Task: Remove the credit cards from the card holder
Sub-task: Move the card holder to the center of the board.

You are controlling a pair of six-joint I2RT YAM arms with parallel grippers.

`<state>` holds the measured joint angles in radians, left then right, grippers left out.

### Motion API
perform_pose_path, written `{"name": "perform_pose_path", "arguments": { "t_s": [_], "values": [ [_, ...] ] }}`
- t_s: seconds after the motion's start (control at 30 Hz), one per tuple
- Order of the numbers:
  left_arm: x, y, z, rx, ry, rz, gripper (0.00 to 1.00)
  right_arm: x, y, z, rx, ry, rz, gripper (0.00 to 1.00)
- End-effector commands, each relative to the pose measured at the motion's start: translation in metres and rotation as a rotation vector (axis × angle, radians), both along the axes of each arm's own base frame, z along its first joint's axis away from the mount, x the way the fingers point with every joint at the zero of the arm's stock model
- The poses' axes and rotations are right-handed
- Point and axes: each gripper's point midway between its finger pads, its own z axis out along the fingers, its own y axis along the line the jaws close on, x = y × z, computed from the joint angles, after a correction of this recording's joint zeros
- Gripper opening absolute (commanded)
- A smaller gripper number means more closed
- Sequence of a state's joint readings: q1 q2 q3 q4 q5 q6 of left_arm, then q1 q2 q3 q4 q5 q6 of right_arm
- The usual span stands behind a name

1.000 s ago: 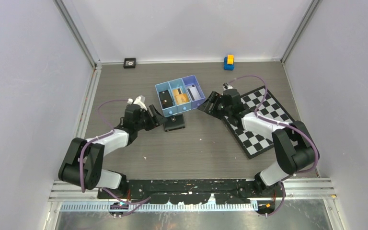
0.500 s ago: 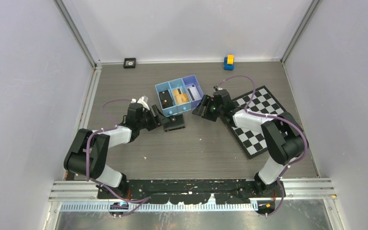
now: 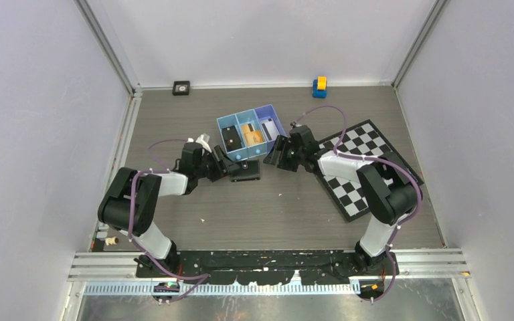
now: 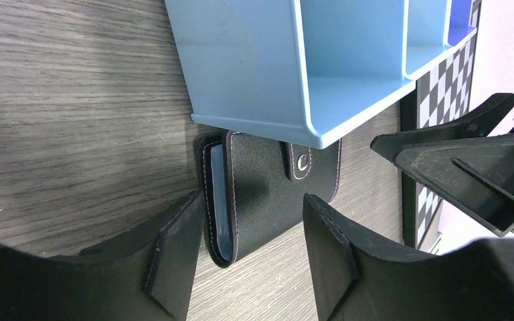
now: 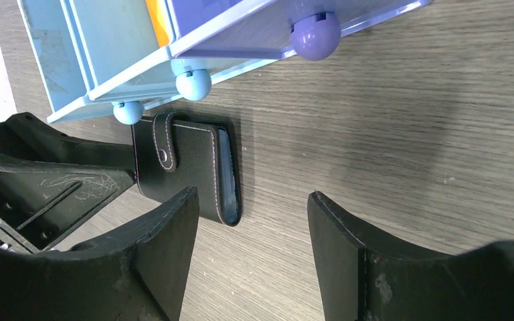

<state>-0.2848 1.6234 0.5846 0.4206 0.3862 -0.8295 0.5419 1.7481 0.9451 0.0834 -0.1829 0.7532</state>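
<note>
The card holder (image 3: pixel 244 172), a small black stitched bifold wallet with a snap strap tab, lies closed and flat on the grey wood-grain table (image 3: pixel 274 207) at frame centre. It sits just below the near wall of the blue three-compartment plastic tray (image 4: pixel 241 60). An orange-gold credit card (image 3: pixel 254 137) lies in the tray's middle compartment.

The left gripper (image 3: pixel 222 162), left of the holder, has its fingers spread and grips nothing. The right gripper (image 3: pixel 276 152), upper right of the holder, is likewise spread and empty. A black-and-white chequered board (image 3: pixel 375 144) lies at centre right.
</note>
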Motion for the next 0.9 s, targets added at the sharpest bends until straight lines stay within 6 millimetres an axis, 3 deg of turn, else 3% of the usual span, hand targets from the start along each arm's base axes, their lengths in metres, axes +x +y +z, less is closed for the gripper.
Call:
{"name": "perform_pose_path", "arguments": {
  "t_s": [0.0, 0.13, 0.4, 0.63, 0.87],
  "values": [
    [0.008, 0.004, 0.005, 0.032, -0.023, 0.003, 0.57, 0.013, 0.006, 0.009, -0.002, -0.038, 0.005, 0.65],
    [0.009, 0.000, 0.006, 0.027, -0.025, -0.023, 0.45, 0.012, 0.011, 0.005, 0.005, -0.017, 0.020, 0.64],
    [0.007, -0.015, 0.013, 0.033, -0.059, -0.118, 0.02, 0.009, 0.016, 0.004, 0.000, -0.014, 0.042, 0.62],
    [0.002, -0.027, 0.014, 0.074, -0.046, -0.191, 0.00, 0.004, 0.026, -0.002, 0.003, 0.014, 0.077, 0.57],
    [0.003, -0.028, 0.008, 0.091, -0.034, -0.205, 0.00, -0.013, 0.037, -0.013, 0.008, 0.050, 0.110, 0.39]
  ]
}}
